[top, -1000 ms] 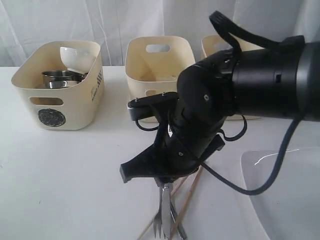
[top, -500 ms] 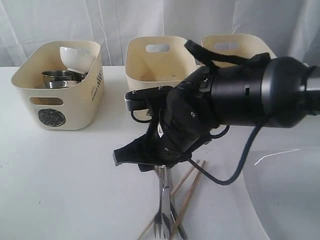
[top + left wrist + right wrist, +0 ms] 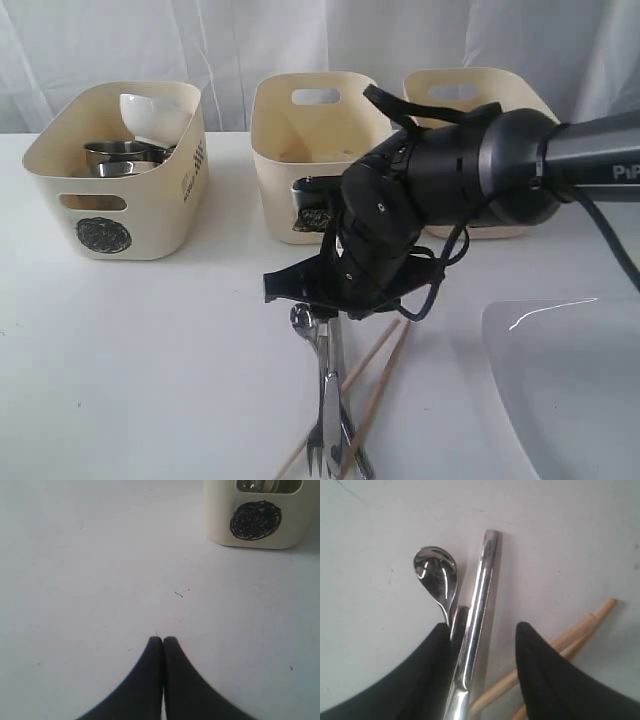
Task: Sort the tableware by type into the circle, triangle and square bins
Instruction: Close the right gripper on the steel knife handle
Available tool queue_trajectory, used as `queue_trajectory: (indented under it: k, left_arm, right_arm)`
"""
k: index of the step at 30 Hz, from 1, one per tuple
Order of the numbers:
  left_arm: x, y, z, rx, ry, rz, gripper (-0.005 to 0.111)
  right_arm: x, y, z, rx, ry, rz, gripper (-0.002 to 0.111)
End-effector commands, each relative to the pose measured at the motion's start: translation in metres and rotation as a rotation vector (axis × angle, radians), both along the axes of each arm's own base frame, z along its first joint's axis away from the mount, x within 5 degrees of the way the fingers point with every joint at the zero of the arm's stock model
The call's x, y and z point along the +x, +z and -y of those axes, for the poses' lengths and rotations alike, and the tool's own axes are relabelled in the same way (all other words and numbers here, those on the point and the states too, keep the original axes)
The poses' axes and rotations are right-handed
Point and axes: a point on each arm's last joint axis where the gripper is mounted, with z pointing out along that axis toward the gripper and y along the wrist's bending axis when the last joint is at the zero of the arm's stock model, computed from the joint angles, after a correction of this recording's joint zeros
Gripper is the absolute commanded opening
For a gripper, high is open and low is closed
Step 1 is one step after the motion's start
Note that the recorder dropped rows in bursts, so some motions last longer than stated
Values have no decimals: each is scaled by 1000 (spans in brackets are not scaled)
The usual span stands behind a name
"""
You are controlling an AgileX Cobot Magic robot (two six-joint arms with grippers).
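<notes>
Bunched on the white table (image 3: 150, 350), in front of the middle bin (image 3: 315, 140) and clear of it: a steel spoon (image 3: 436, 575), a fork (image 3: 320, 440) and wooden chopsticks (image 3: 580, 630). Spoon bowl toward the bins, fork tines the other way, chopsticks slanting just beside the steel.

Right above the handle end of the bunch, the right gripper (image 3: 484, 627), parted fairly wide, holding nothing. Between its two fingers (image 3: 540, 675), one long straight steel handle (image 3: 482, 580), ungripped; cannot tell from the wrist view whether fork's or knife's. At one fingertip, the spoon's neck, touching or just under, unclear which. Outside and below the other finger, the chopsticks.

Further right on the table, a large pale plate (image 3: 570, 390), apart from the bunch.

At the back left, the circle bin (image 3: 120, 200), with steel mugs (image 3: 120, 157) and a small white bowl (image 3: 150, 115) inside. Behind the arm, a third bin (image 3: 470, 95).

Low over bare table, the left gripper (image 3: 162, 641), pressed closed on nothing, facing the circle bin from well apart.
</notes>
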Motion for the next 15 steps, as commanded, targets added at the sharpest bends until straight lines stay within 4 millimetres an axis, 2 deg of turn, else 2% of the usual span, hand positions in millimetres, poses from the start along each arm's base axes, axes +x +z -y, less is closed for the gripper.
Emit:
queue_trajectory:
  k: [1,6,15]
  left_arm:
    - [0,0,1,-9,-6,15,0]
    - [0,1,1,-8,-6,23,0]
    - [0,1,1,-8,-6,23,0]
  right_arm:
    - [3,-10,-2,-7,12,-22,40]
    - [4,-25,-3,-19,5,-61,40]
    - [4,-37,-4,-27,-2,-92,39]
